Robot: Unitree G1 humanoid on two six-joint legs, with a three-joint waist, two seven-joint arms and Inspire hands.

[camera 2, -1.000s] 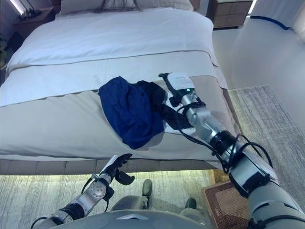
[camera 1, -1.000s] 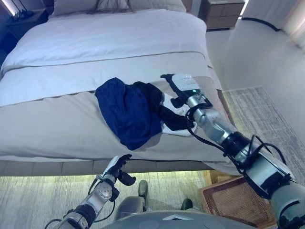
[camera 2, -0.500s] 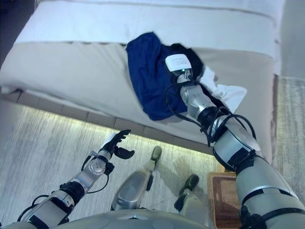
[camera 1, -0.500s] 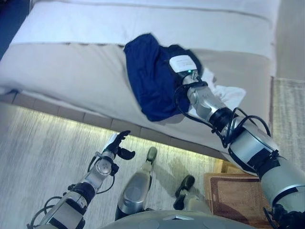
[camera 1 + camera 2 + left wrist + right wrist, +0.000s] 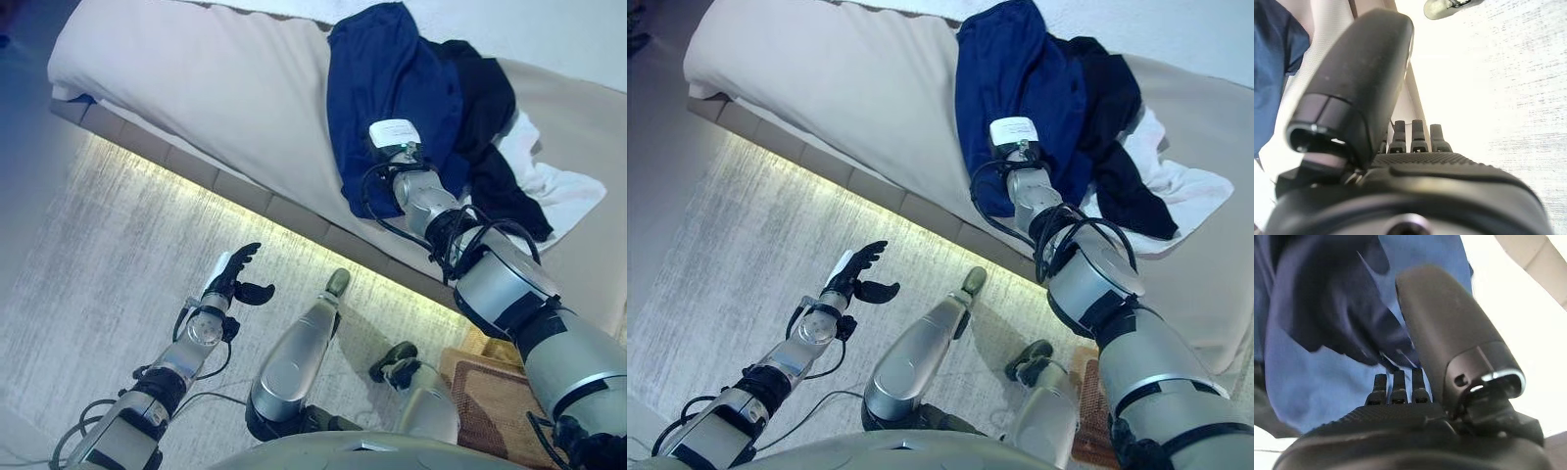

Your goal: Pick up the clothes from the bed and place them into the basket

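I judged the step in hand to be the first grasp. To do it well I wanted a deep bunch of cloth, gathered at the near fold of the dark navy-blue fabric garment so that it would lift off cleanly without dragging the black garment and the white cloth half-way off the bed.

The clothes lay in one heap on the beige-covered bed, near its edge, the navy piece overlapping the black one and both partly on the white. Only a corner of the brown woven basket showed on the floor by my right side.

My right hand reached out over the navy garment, wrist down on it; its fingers looked straight, pressed into the cloth with nothing yet pinched. My left hand hung idle over the pale striped carpet, fingers relaxed and spread, holding nothing.
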